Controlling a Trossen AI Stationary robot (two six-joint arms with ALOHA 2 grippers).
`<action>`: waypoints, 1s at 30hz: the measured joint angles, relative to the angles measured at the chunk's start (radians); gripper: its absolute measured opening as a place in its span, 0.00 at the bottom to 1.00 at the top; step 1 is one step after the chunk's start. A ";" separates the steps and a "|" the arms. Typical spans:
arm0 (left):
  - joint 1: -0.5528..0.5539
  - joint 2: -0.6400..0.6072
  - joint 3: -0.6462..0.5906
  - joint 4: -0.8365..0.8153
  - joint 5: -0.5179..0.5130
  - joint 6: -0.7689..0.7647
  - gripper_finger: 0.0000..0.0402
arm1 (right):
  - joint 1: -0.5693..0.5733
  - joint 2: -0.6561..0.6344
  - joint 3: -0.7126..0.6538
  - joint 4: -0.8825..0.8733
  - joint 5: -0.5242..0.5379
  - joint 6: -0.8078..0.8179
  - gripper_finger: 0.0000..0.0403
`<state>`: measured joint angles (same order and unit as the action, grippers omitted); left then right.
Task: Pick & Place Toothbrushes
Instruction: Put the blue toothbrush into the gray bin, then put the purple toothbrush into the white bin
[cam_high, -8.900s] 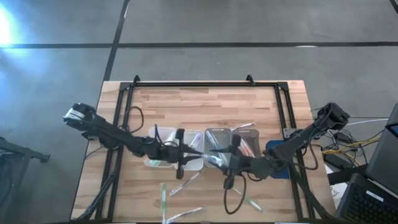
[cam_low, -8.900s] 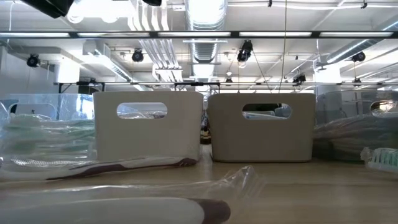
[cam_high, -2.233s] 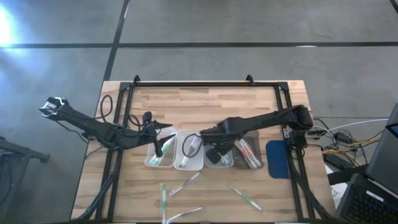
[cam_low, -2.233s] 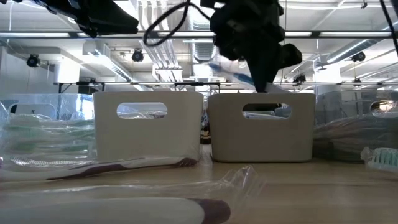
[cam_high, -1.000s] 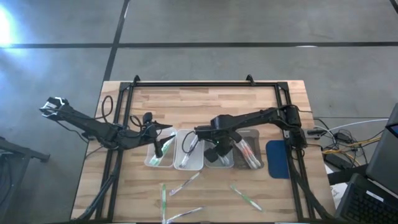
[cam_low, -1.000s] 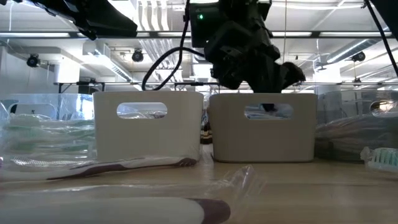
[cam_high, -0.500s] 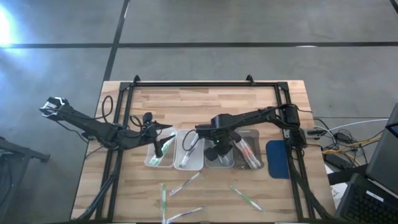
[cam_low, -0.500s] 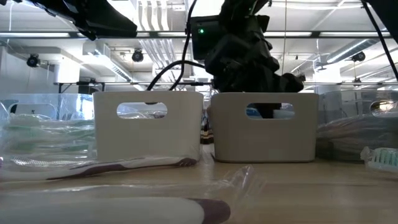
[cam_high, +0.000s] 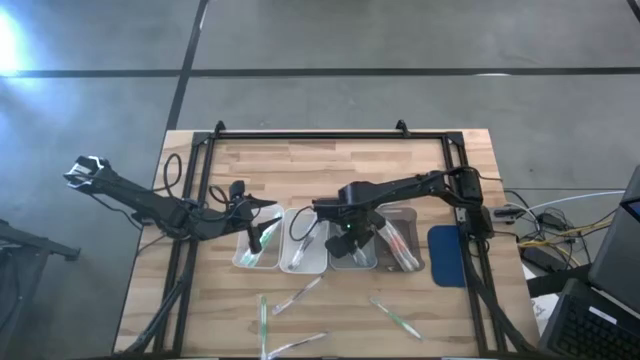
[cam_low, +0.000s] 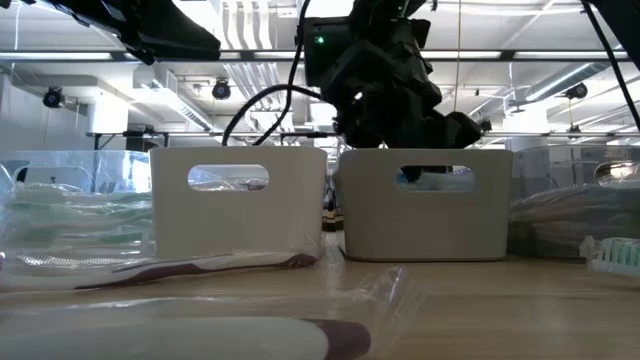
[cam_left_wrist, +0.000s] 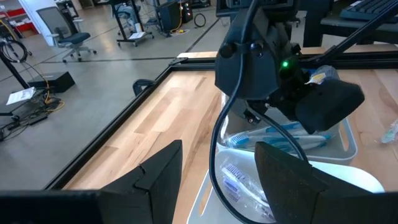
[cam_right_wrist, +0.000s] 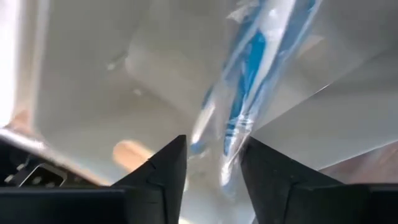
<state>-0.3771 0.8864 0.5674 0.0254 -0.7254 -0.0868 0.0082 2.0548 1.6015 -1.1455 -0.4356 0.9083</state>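
Counter (cam_high: 330, 165): wooden, with four trays in a row near the middle.
Green tray (cam_high: 258, 258): far left of the row; green toothbrushes inside.
Second tray (cam_high: 301, 259): next one along; a few wrapped brushes, colours hard to tell.
Third tray (cam_high: 353, 258): holds a blue brush (cam_right_wrist: 245, 99) in clear wrap, lying on the tray floor.
Fourth tray (cam_high: 400, 244): far right of the row; red-pink brushes inside.
Loose brushes (cam_high: 263, 315): two green and two purple-and-white wrapped ones lie on the counter in front of the trays.
Right gripper (cam_high: 343, 240): down in the third tray, fingers (cam_right_wrist: 163, 169) parted, the blue brush's end between them; whether they still touch it I cannot tell.
Left gripper (cam_high: 258, 237): over the green tray, fingers (cam_left_wrist: 157, 174) partly open, holding nothing.
Blue pad (cam_high: 446, 255): on the counter beside the fourth tray.
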 joint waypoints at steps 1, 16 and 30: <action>0.000 0.000 0.000 0.000 0.000 0.000 0.51 | 0.000 -0.001 0.005 -0.003 -0.012 -0.002 0.36; 0.000 0.000 0.000 -0.004 0.000 0.000 0.51 | 0.000 -0.025 0.184 -0.185 -0.015 -0.035 0.46; 0.000 0.000 0.000 -0.006 0.008 0.000 0.51 | 0.001 -0.045 0.593 -0.424 0.149 -0.065 0.33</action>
<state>-0.3773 0.8860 0.5674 0.0193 -0.7177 -0.0868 0.0095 2.0097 2.1944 -1.5697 -0.2868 0.8438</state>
